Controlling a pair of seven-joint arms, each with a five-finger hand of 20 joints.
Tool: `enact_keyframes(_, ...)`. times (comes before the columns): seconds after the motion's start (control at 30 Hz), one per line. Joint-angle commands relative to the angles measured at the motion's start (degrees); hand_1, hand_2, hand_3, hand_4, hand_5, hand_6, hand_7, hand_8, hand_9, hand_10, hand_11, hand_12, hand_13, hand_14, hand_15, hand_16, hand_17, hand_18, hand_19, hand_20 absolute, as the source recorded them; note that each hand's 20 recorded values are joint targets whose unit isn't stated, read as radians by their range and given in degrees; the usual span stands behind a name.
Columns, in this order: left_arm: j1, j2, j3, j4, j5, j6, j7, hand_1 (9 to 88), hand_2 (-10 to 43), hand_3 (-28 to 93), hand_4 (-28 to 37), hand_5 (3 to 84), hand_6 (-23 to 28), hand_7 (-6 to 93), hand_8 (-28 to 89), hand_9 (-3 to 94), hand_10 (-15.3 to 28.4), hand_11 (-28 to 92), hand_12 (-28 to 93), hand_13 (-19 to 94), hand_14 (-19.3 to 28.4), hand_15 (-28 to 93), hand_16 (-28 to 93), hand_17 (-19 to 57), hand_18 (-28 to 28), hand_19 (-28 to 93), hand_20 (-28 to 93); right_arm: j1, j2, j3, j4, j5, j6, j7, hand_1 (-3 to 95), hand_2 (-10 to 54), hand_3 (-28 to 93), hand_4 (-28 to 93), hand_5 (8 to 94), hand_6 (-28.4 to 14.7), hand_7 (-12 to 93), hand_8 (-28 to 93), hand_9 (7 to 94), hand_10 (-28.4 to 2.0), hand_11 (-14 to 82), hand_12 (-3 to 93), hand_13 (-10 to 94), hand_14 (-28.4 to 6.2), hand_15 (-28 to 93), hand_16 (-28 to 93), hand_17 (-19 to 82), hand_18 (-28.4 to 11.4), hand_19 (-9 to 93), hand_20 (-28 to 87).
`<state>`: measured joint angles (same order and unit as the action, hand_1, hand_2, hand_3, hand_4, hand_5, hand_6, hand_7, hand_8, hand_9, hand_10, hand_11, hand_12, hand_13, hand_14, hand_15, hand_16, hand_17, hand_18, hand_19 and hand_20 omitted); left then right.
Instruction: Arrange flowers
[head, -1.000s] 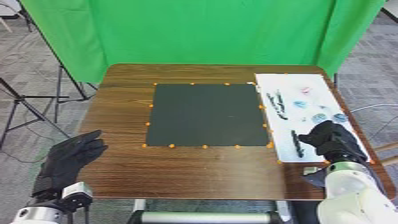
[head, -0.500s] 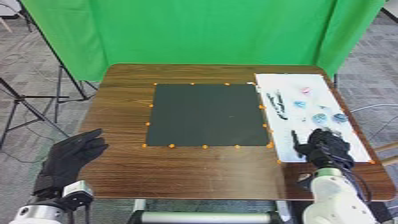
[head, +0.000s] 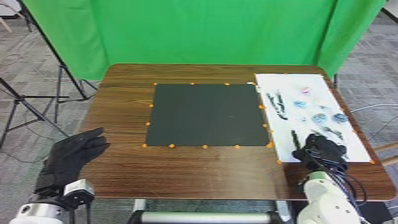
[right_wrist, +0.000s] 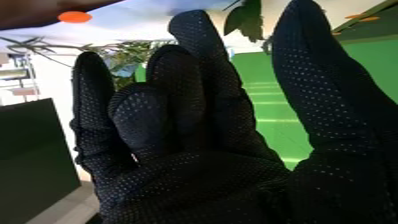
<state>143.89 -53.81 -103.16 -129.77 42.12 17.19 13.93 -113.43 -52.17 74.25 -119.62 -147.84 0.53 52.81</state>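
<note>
Since the earlier frame the right hand (head: 320, 152) has drawn back toward the bottom edge and a little to the left, and a leafy sprig (head: 332, 132) is still in sight just beyond it. The left hand (head: 67, 157) is at the lower left, its fingers loosely extended beside the table (head: 195, 170).

In the right wrist view, the right hand (right_wrist: 204, 185) is spread, its thumb well apart from the fingers and pinching nothing; green leaves (right_wrist: 244, 20) show past the fingertips. Whether it touches any of them, I cannot tell.

The flowers lie at the right of the head view on a white sheet (head: 293, 80): a pink flower (head: 306, 90) nearest its far end, a pale blue flower (head: 300, 104) below that, then two blue flowers (head: 320, 118) side by side. Dark stems (head: 279, 106) lie along the sheet's left side, and a dark strip (head: 296, 138) is near the right hand. A black mat (head: 206, 115) lies in the middle, with a green cloth (head: 222, 30) across the top.
</note>
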Motion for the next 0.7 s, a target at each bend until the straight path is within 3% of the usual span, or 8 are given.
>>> enact_keyframes(0.03, 0.3, -0.14, -0.03, 0.16, -0.14, -0.73, -0.65, 30.5, 4.8, 78, -11.7, 50.6, 15.9, 14.8, -8, 42.4, 22.8, 41, 11, 31, 28.4, 63, -12, -6.7, 22.7, 62, 17, 1.1, -0.7, -1.3, 2.3, -1.8, -1.4, 1.2, 33.6, -8.2, 77, -23, 66.4, -10.1, 27, -9, 59.7, -22.5, 69.5, 31.2, 56, -21.7, 88, 28, 23, -28.4, 88, 8)
enact_keyframes(0.4, -0.1, -0.28, 0.03, 0.2, 0.12, -1.01, -1.12, 30.5, 4.9, 78, -11.6, 50.7, 15.9, 14.9, -8, 42.4, 22.8, 41, 11, 31, 28.4, 63, -12, -6.8, 22.8, 62, 17, 2.7, -1.4, -4.0, 3.4, -1.9, -1.9, 1.0, 34.4, -8.1, 77, -24, 67.6, -9.6, 29, -9, 61.0, -22.2, 69.6, 30.8, 57, -21.5, 88, 28, 23, -28.4, 89, 7)
enact_keyframes(0.63, 0.7, -0.31, -0.52, -0.02, -0.17, -0.6, -0.6, 30.3, 5.0, 78, -11.4, 50.7, 15.9, 14.8, -8, 42.4, 22.9, 41, 11, 31, 28.4, 63, -12, -6.8, 22.8, 62, 17, 2.2, -1.3, -3.6, 3.5, -1.7, -3.1, 1.6, 37.9, -9.3, 78, -24, 69.4, -9.0, 30, -10, 63.1, -21.4, 69.5, 30.4, 58, -20.9, 88, 27, 24, -28.4, 90, 6)
enact_keyframes(0.7, 0.8, -0.37, -0.71, -0.09, -0.16, -0.63, -0.73, 30.3, 5.0, 78, -11.3, 50.7, 15.9, 14.8, -8, 42.4, 22.9, 41, 11, 31, 28.4, 63, -12, -6.7, 22.8, 62, 17, 1.8, -1.5, -3.5, 3.6, -1.9, -3.7, 1.7, 40.2, -9.5, 78, -25, 69.5, -8.9, 30, 1, 64.2, -20.8, 69.5, 30.2, 59, -20.5, 88, 27, 25, -28.4, 91, 4)
